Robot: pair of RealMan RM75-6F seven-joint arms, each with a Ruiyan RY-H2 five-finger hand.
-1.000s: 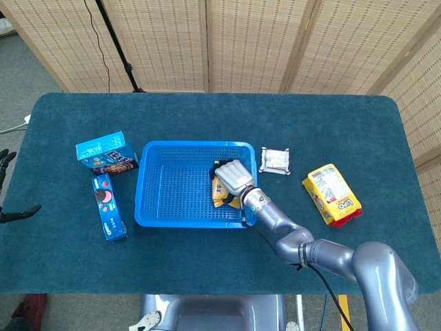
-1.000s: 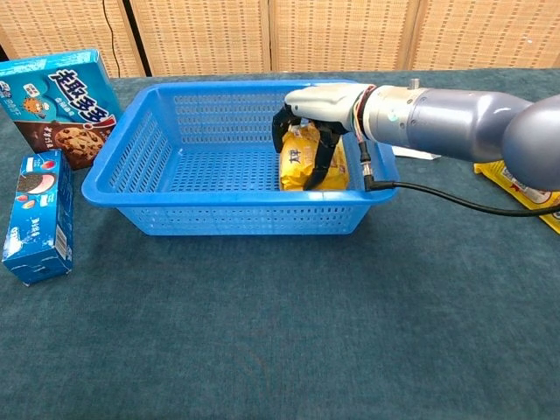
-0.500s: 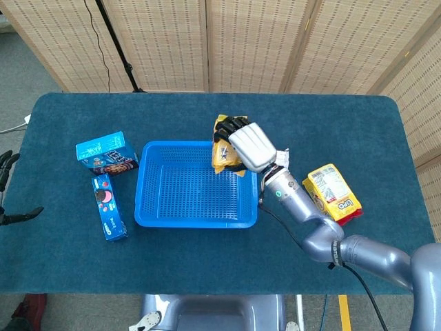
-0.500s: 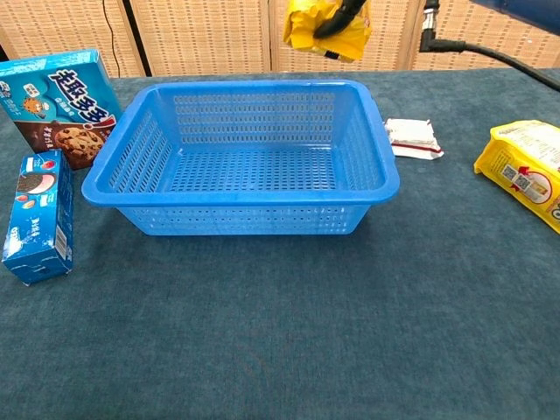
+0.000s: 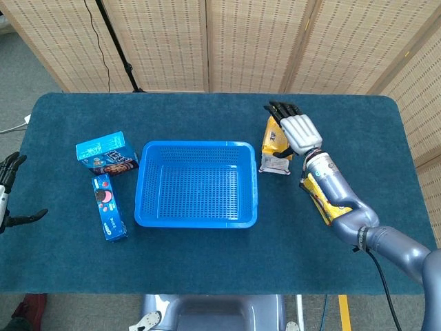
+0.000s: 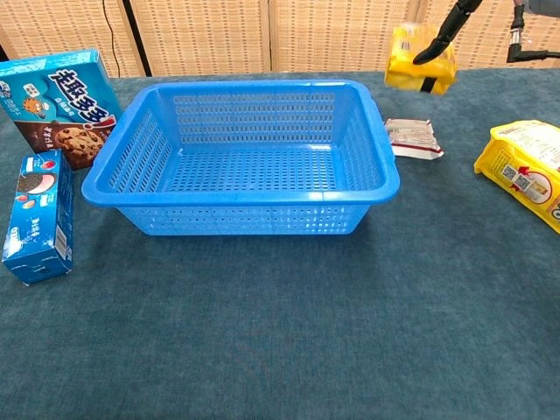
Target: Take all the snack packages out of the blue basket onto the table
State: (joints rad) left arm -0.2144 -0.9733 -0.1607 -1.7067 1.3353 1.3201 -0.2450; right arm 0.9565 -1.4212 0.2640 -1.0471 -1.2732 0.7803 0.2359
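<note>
The blue basket [image 5: 196, 221] [image 6: 236, 196] stands mid-table with nothing inside it. My right hand [image 5: 296, 129] has opened and let go of a yellow snack package [image 5: 273, 136] in the air, right of the basket and above a white packet [image 5: 275, 165]. The chest view shows the yellow snack package [image 6: 419, 66] falling at the top right, with only dark fingers [image 6: 443, 30] of that hand visible. My left hand [image 5: 7, 192] is at the far left edge, off the table, fingers apart and holding nothing.
The white packet [image 6: 411, 137] and a large yellow bag [image 5: 325, 200] [image 6: 527, 166] lie right of the basket. Left of it stand a blue cookie box [image 5: 105, 152] [image 6: 57, 98] and a narrow blue biscuit box [image 5: 109, 207] [image 6: 37, 214].
My right hand lifted the yellow snack package out of the basket and carried it to the right, past the basket's rim. The basket is now empty. The left hand barely moved.
</note>
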